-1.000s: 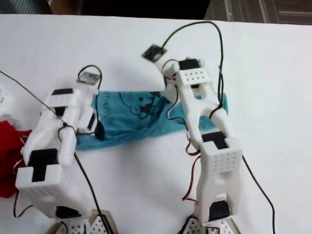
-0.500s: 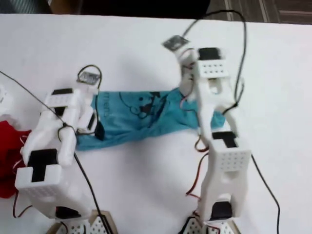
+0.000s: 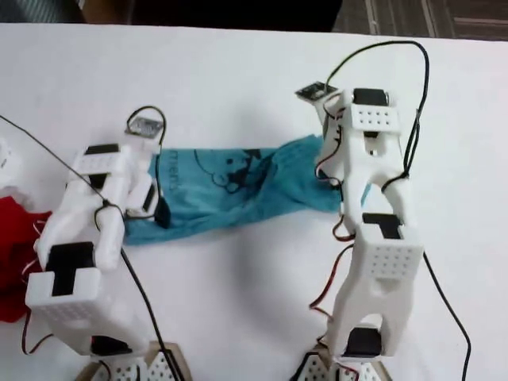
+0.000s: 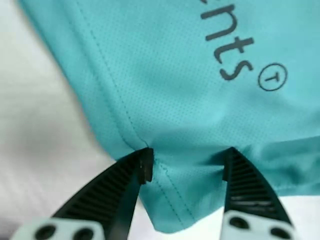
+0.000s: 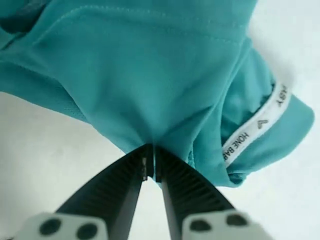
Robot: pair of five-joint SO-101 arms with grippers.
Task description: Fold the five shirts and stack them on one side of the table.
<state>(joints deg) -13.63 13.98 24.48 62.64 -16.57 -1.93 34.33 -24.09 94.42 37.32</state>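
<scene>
The left arm (image 3: 87,230) extends forward from its base and leans inward, with its wrist tipped downward. The left pincer (image 4: 187,162) has its fingers spread apart, both tips down on the teal shirt (image 4: 175,75). The right arm (image 3: 373,206) stretches farther out from its base, wrist bent down. The right pincer (image 5: 152,162) is clamped nearly closed, pinching a fold of the shirt.

My right arm (image 3: 373,159) has swung to the right over the bench (image 3: 238,71), first a little farther from my base, then slightly back. My right jaws, pinched on the teal shirt (image 3: 230,186), have carried that end with them. The cloth there now rises in a bunch just beside the jaws.
</scene>
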